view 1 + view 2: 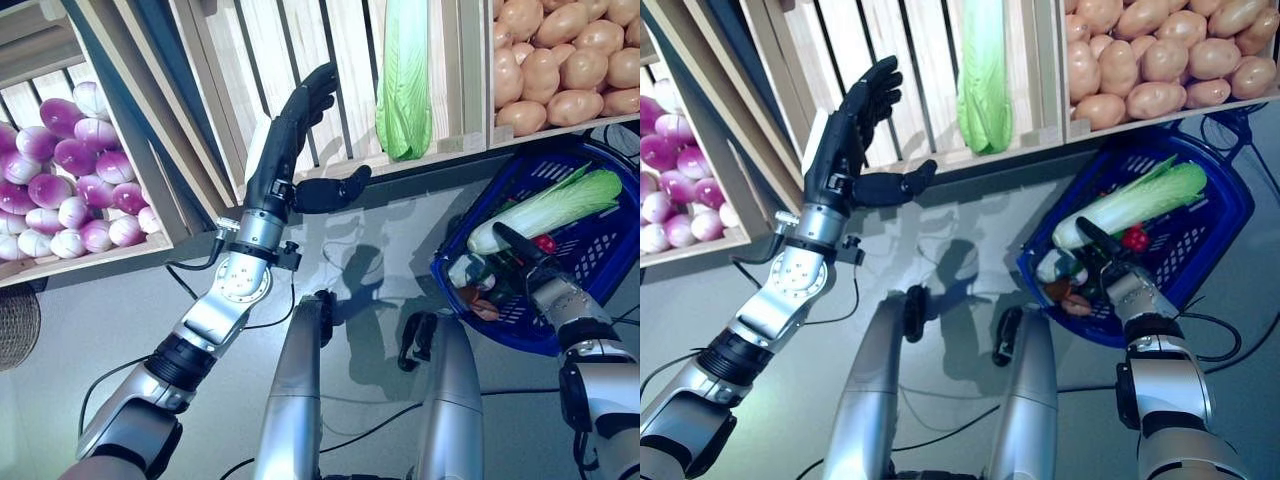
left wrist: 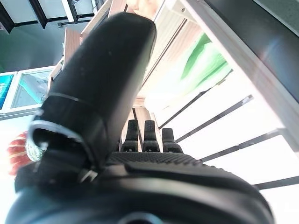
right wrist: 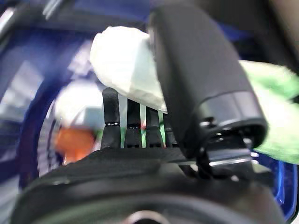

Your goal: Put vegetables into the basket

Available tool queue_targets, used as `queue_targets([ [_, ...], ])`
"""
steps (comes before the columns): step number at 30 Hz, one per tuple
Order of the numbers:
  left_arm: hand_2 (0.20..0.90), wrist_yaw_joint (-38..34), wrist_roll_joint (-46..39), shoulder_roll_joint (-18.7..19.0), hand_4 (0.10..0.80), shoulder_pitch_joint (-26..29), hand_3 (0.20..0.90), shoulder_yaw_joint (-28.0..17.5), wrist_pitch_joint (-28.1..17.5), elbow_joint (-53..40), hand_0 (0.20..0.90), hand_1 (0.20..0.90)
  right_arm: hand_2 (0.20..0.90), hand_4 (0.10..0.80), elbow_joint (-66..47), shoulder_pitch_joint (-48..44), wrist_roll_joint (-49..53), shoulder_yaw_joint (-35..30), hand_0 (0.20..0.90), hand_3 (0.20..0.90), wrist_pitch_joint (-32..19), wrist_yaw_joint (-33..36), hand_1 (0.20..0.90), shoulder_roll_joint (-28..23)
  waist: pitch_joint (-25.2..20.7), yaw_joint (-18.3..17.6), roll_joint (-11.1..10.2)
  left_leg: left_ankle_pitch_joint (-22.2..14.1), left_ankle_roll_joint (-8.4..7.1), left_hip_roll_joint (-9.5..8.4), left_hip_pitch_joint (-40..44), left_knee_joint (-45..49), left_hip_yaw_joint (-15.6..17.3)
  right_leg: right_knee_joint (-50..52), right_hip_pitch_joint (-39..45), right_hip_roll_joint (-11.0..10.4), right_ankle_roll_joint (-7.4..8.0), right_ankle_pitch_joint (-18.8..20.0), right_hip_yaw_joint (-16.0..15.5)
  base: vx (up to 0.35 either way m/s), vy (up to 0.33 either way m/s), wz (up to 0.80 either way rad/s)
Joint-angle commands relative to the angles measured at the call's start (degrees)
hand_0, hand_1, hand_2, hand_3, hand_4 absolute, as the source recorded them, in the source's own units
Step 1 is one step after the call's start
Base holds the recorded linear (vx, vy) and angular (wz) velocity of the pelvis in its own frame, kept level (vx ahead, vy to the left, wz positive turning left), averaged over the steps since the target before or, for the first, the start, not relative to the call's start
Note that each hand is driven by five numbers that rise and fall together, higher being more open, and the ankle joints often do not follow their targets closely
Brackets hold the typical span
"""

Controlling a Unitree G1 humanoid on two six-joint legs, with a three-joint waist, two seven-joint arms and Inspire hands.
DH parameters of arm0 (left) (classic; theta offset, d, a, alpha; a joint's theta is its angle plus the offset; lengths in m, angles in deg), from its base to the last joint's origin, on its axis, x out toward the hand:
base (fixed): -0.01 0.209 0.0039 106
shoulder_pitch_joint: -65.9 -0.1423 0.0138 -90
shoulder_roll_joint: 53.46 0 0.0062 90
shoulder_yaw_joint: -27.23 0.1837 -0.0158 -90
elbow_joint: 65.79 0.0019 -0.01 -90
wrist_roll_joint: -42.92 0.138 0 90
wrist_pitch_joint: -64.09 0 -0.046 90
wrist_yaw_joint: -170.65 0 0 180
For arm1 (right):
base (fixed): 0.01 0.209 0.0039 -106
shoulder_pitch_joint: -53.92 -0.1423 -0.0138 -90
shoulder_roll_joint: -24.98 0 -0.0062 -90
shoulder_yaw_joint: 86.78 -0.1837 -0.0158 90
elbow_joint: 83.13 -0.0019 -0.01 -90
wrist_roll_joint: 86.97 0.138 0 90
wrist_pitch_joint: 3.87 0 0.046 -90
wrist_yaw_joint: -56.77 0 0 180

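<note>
Two silver-grey metal arms with black ribbed bands at the forearms, round silver wrist housing with small screws, dark left hand (image 1: 285, 140) with matte black segmented fingers, dark right hand (image 1: 1102, 252), textured black palm pads, thumbs capped in smooth black.

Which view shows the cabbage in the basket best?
Left eye view: the cabbage lies whole across the blue basket. Right eye view matches it. Right wrist view shows its white end and green leaves, close. Left wrist view misses it.

Blue basket (image 1: 570, 330), green-white cabbage (image 1: 545, 210), purple-white turnips (image 1: 70, 180), tan potatoes (image 1: 565, 55).
</note>
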Motion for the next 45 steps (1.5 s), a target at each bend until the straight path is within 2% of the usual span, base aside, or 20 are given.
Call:
queue_targets([
  [1, 0.9, -0.6, 1.6, -0.9, 0.8, 2.2, 0.9, -2.4, -3.5, -8.3, 0.9, 0.9, 0.9, 0.8, 9.1, 11.2, -4.4, 3.4, 0.9, 0.9, 3.1, 5.7, 0.9, 2.3, 0.0, 0.3, 2.4, -3.6, 1.86, 0.91, 3.4, -1.5, 2.1, -6.6, 1.2, 1.8, -1.64, 10.6, -0.3, 0.025, -0.014, 0.05],
  [5, 0.9, -0.4, 1.6, -0.8, 0.8, 1.9, 0.9, -2.3, -3.6, -7.9, 0.9, 0.9, 0.9, 0.8, 8.1, 11.1, -8.0, 4.0, 0.9, 0.9, 2.4, 9.9, 0.9, 2.7, 0.0, 0.3, 2.3, -3.1, 1.76, 1.41, 4.2, -2.7, 2.2, -7.8, 2.0, 1.9, -1.46, 11.2, -0.3, 0.015, -0.001, -0.01],
  [11, 0.9, -0.6, 2.2, 0.7, 0.8, 2.0, 0.9, -2.4, -4.5, -7.5, 0.9, 0.9, 0.9, 0.8, 6.4, 10.4, -21.4, 6.8, 0.9, 0.9, 3.1, 18.1, 0.9, 0.9, 0.0, 0.1, 2.1, -2.2, 1.61, 2.11, 6.4, -6.3, 2.8, -11.1, 4.1, 2.4, -1.28, 12.1, -0.4, 0.004, -0.002, 0.01],
  [15, 0.9, -1.0, 3.4, 1.9, 0.8, 2.1, 0.9, -2.6, -4.5, -7.8, 0.9, 0.9, 0.9, 0.8, 4.3, 10.3, -24.3, 8.9, 0.9, 0.9, 2.4, 21.9, 0.9, -0.3, 0.0, -0.2, 1.9, -1.9, 1.73, 2.6, 7.0, -7.9, 3.3, -12.7, 4.6, 2.7, -1.3, 12.5, -0.4, -0.001, -0.004, 0.04],
  [19, 0.9, -0.8, 4.0, 3.4, 0.8, 1.2, 0.9, -4.5, -5.3, -8.6, 0.9, 0.9, 0.9, 0.8, -1.7, 12.9, -26.9, 9.0, 0.9, 0.9, -3.8, 29.7, 0.9, -0.2, 0.0, -0.9, 1.8, -1.8, 1.6, 2.74, 8.5, -10.0, 3.7, -14.4, 5.9, 3.3, -1.26, 12.5, -0.2, -0.012, 0.013, -0.04],
  [21, 0.9, -1.6, 6.2, 3.6, 0.8, 0.8, 0.9, -5.7, -5.6, -9.3, 0.9, 0.9, 0.9, 0.8, -7.8, 15.0, -27.1, 8.2, 0.9, 0.9, -5.7, 33.5, 0.9, 0.3, 0.0, -1.6, 1.6, -0.1, 1.9, 3.07, 7.9, -11.8, 4.3, -16.0, 5.3, 3.6, -1.7, 13.9, -0.2, -0.076, 0.027, -0.07],
  [23, 0.9, -3.1, 9.1, 3.8, 0.8, 0.3, 0.9, -6.3, -5.0, -9.9, 0.9, 0.9, 0.9, 0.8, -14.0, 17.5, -27.4, 7.7, 0.9, 0.9, -6.9, 36.3, 0.9, 1.1, 0.0, -2.4, 1.4, 0.3, 1.74, 3.14, 8.6, -13.2, 4.6, -17.3, 5.9, 3.9, -1.71, 14.1, 0.1, -0.001, 0.037, -0.12],
  [26, 0.9, -6.5, 18.1, 4.7, 0.8, -0.8, 0.9, -7.7, -5.0, -9.9, 0.9, 0.9, 0.9, 0.8, -25.6, 22.1, -29.8, 7.6, 0.9, 0.9, -7.4, 39.8, 0.9, 1.7, 0.0, -3.5, 0.9, 0.6, 1.29, 3.32, 9.6, -14.8, 5.1, -18.6, 6.6, 4.4, -1.55, 14.4, 0.5, 0.008, 0.043, -0.08],
  [29, 0.9, -9.2, 31.0, 9.1, 0.8, -0.6, 0.9, -9.7, -3.0, -9.9, 0.9, 0.9, 0.9, 0.8, -36.3, 27.4, -32.0, 6.4, 0.9, 0.9, -8.8, 39.7, 0.9, 1.6, 0.0, -4.8, 0.6, 1.1, 0.79, 3.99, 10.9, -16.9, 5.7, -20.4, 7.8, 4.8, -1.39, 14.3, 0.9, 0.018, 0.048, -0.14],
  [30, 0.9, -9.4, 31.5, 9.3, 0.8, -0.6, 0.9, -9.7, -2.9, -9.9, 0.9, 0.9, 0.9, 0.8, -37.0, 27.8, -32.1, 6.4, 0.9, 0.9, -8.7, 39.7, 0.9, 1.7, 0.0, -4.8, 0.5, 1.2, 0.77, 4.02, 11.1, -17.0, 5.8, -20.5, 7.9, 4.8, -1.37, 14.4, 1.0, 0.025, 0.056, -0.17],
  [33, 0.9, -10.5, 43.9, 18.3, 0.8, 2.0, 0.9, -11.2, 2.3, -9.5, 0.9, 0.9, 0.9, 0.8, -48.0, 34.0, -34.7, 5.0, 0.9, 0.9, -12.3, 37.1, 0.9, 1.4, 0.0, -6.7, 0.3, 1.8, 0.29, 5.03, 12.3, -18.6, 6.6, -21.6, 8.6, 5.1, -1.05, 14.4, 1.5, 0.02, 0.076, -0.18],
  [35, 0.9, -9.4, 48.1, 22.8, 0.8, 4.6, 0.9, -10.2, 4.5, -8.7, 0.9, 0.9, 0.9, 0.8, -51.7, 36.0, -34.5, 4.5, 0.9, 0.9, -13.8, 35.4, 0.9, 1.3, 0.0, -7.7, 0.2, 2.0, -0.06, 5.44, 12.8, -19.3, 7.0, -22.1, 9.0, 5.3, -0.97, 14.4, 1.9, 0.015, 0.066, -0.1],
  [36, 0.9, -8.8, 50.8, 25.5, 0.8, 6.4, 0.9, -9.2, 5.4, -8.2, 0.9, 0.9, 0.9, 0.8, -53.5, 36.8, -34.6, 4.3, 0.9, 0.9, -14.8, 33.8, 0.9, 1.0, 0.0, -8.3, 0.2, 2.2, -0.22, 5.69, 13.2, -19.8, 7.4, -22.6, 9.2, 5.3, -0.9, 14.4, 2.1, 0.007, 0.06, -0.08],
  [38, 0.9, -7.1, 54.8, 28.6, 0.8, 8.9, 0.9, -7.6, 6.4, -7.7, 0.9, 0.9, 0.9, 0.8, -56.3, 37.7, -35.4, 3.8, 0.9, 0.9, -15.5, 32.0, 0.9, 0.1, 0.0, -9.0, 0.0, 2.4, -0.38, 6.0, 13.6, -20.3, 7.9, -23.0, 9.3, 5.3, -0.83, 14.5, 2.3, -0.005, 0.054, -0.18],
  [39, 0.9, -6.2, 54.7, 31.0, 0.8, 11.5, 0.9, -5.5, 7.5, -7.7, 0.9, 0.9, 0.9, 0.8, -57.5, 37.9, -35.0, 4.0, 0.9, 0.9, -16.1, 30.8, 0.9, -0.8, 0.0, -9.6, 0.1, 2.4, -0.5, 6.21, 13.6, -20.2, 8.1, -23.0, 9.2, 5.2, -0.81, 14.5, 2.4, -0.007, 0.05, -0.22],
  [44, 0.9, -1.4, 61.6, 36.3, 0.8, 20.1, 0.9, 3.2, 9.1, -6.5, 0.9, 0.9, 0.9, 0.8, -60.1, 37.8, -33.5, 4.0, 0.9, 0.9, -20.1, 27.9, 0.9, -3.3, 0.0, -10.9, 0.4, 2.1, -0.61, 6.77, 14.1, -20.1, 9.1, -22.8, 9.1, 4.8, -0.75, 14.2, 2.8, 0.003, 0.046, -0.08],
  [45, 0.9, 0.9, 63.5, 37.4, 0.8, 22.4, 0.9, 6.2, 9.9, -6.5, 0.9, 0.9, 0.9, 0.8, -61.1, 37.7, -32.7, 4.1, 0.9, 0.9, -20.6, 27.0, 0.9, -4.0, 0.0, -11.5, 0.6, 2.1, -0.78, 7.06, 14.1, -19.8, 9.5, -22.7, 9.1, 4.8, -0.68, 14.3, 3.0, 0.02, 0.06, -0.06],
])
